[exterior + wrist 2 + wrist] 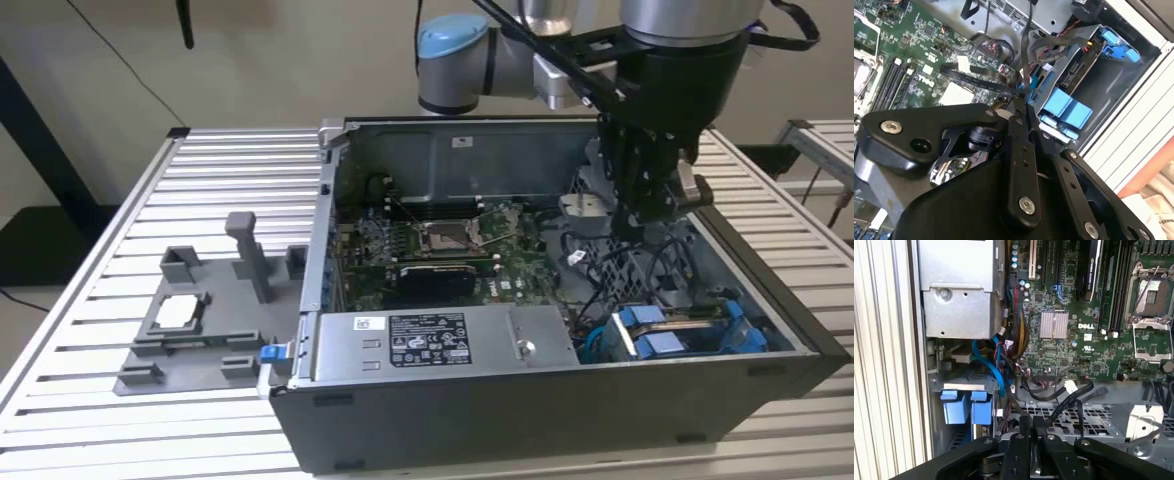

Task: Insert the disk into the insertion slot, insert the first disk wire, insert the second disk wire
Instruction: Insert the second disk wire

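Note:
The disk sits in the insertion slot (747,345) at the case's front corner on the exterior view's right, its blue carrier (667,335) facing up. In both wrist views the blue carrier tabs (1064,112) (966,407) sit inside the grey bay (1114,80). My gripper (641,235) reaches down into the case just behind the bay, over a tangle of cables. Its fingers are shut on a thin black disk wire (1027,60), which runs away from the fingertips. My gripper (1023,102) (1032,426) holds that wire (1064,402) above the perforated case floor.
The motherboard (441,250) fills the middle of the case. A grey power-supply box (427,345) with a white sticker lies along the front. A grey plastic fixture tray (200,320) stands on the slatted table (200,180) at the exterior view's left. Blue and black cables (999,370) hang beside the bay.

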Tool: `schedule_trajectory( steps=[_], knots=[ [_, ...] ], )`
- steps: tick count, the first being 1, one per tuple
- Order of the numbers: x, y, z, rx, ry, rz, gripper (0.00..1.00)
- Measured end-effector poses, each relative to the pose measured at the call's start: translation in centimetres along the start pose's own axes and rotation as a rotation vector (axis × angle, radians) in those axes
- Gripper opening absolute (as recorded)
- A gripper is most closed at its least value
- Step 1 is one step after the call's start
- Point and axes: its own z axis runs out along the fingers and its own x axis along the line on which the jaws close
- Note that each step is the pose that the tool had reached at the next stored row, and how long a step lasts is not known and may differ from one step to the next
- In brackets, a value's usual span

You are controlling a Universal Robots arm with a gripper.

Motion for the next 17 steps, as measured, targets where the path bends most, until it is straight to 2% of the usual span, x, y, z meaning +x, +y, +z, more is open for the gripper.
schedule_trajectory(
  steps=[1,3,5,6,9,12,15,16,17],
  knots=[
    [-0.02,0.04,0.00,0.0002,0.0011,-0.006,0.17],
    [-0.18,0.10,-0.02,-0.0003,0.0100,-0.023,0.19],
    [-0.50,0.12,-0.02,-0.0005,0.0134,-0.039,0.19],
    [-0.67,0.13,0.00,-0.0004,0.0143,-0.047,0.26],
    [-1.00,0.13,0.04,0.0010,0.0120,-0.070,0.26],
    [-1.00,0.14,0.05,0.0007,0.0157,-0.089,0.26],
    [-1.00,0.13,0.04,0.0020,0.0152,-0.094,0.26],
    [-1.01,0.16,0.04,0.0028,0.0162,-0.094,0.26],
    [-1.05,0.16,0.04,0.0047,0.0219,-0.095,0.26]
  ],
)
